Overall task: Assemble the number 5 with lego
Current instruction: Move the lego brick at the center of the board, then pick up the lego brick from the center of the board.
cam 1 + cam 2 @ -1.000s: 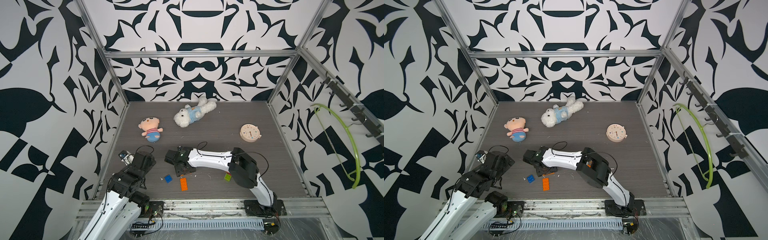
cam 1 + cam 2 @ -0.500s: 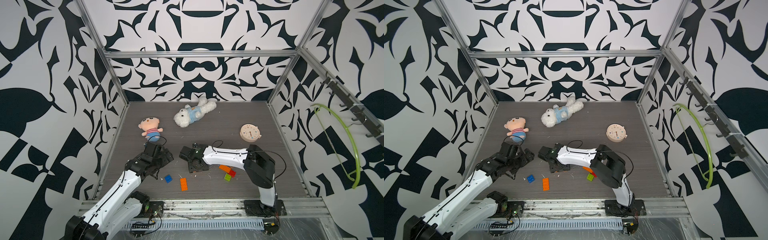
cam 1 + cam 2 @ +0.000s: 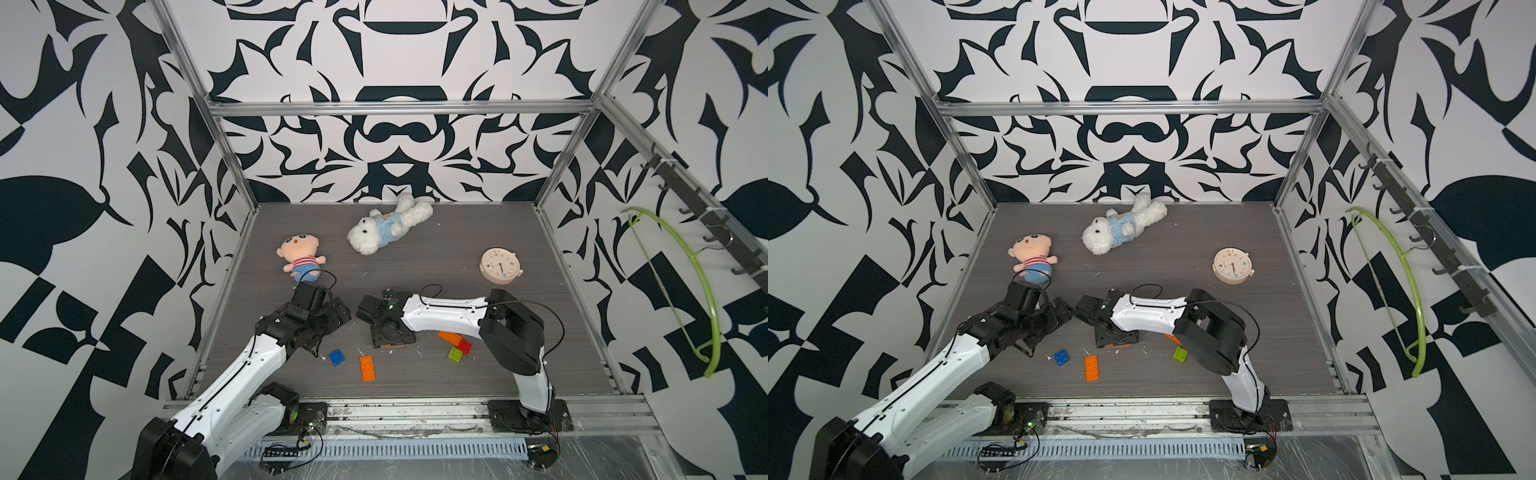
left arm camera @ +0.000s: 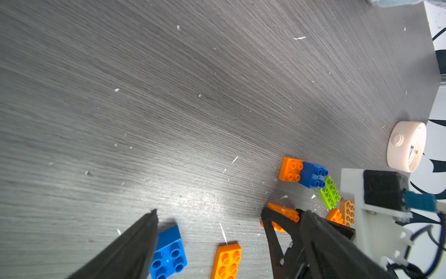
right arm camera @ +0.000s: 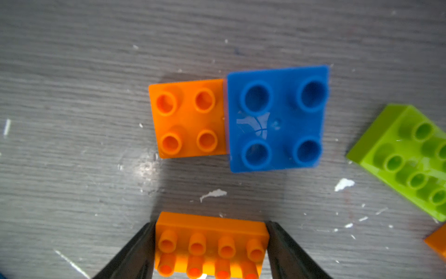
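Sitting between the fingers of my right gripper (image 5: 210,224) is a long orange brick (image 5: 211,244). There's one black finger against each short end, so the jaws are partway closed and clamped on it. Just past it on the right wrist cam, a blue square brick (image 5: 277,118) touches an orange piece (image 5: 188,118), and the blue one stands taller.

In both top views all of that hides under the right gripper, lower middle of the frame on the grey table (image 3: 457,232), so the wrist cam is all I've got for it. A bit right of there, by the arm's elbow, a red brick (image 3: 464,346) and a green brick (image 3: 456,354) sit just beside each other. Down and left of the right gripper lie a loose blue brick (image 3: 336,357) and a loose orange brick (image 3: 367,368), near each other but apart.

My left gripper (image 4: 229,211) hangs just up-left of those two, fingers spread as wide as they go with nothing in them. On its wrist cam the loose blue brick is right beside one finger (image 4: 135,244).

Further back there's a striped plush doll (image 3: 297,257) at left centre, a white plush dog (image 3: 382,230) toward the middle and a beige clock (image 3: 500,266) off to the right. A green hanger (image 3: 702,282) hangs on the right wall.
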You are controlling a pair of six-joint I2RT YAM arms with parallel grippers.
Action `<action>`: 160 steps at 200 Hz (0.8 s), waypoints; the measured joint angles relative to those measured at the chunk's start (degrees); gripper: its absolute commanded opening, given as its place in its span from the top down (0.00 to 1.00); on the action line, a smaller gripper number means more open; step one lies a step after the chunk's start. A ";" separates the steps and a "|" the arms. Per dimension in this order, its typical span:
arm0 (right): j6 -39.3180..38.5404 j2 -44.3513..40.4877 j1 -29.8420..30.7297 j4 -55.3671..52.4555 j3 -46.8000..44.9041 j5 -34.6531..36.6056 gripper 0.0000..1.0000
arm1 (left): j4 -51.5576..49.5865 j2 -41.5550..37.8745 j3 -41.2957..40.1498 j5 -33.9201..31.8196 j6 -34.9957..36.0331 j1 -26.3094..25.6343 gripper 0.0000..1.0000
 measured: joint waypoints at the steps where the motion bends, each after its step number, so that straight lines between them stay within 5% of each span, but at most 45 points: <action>1: -0.04 0.00 0.00 -0.04 0.00 0.04 0.21 | 0.00 0.00 0.00 -0.02 -0.02 0.00 0.01; 59: -2.56 -3.87 0.31 -1.88 1.03 2.84 0.21 | -5.22 -3.13 0.00 -6.12 -3.58 -0.02 0.02; 107: -3.78 -9.55 1.03 1.90 -0.07 3.39 0.22 | -9.29 -2.08 0.04 -1.90 -4.48 -0.87 0.13; 160: -4.44 -14.80 1.11 3.28 -3.48 6.03 0.22 | -17.92 8.28 2.36 -3.85 -10.88 -15.37 0.12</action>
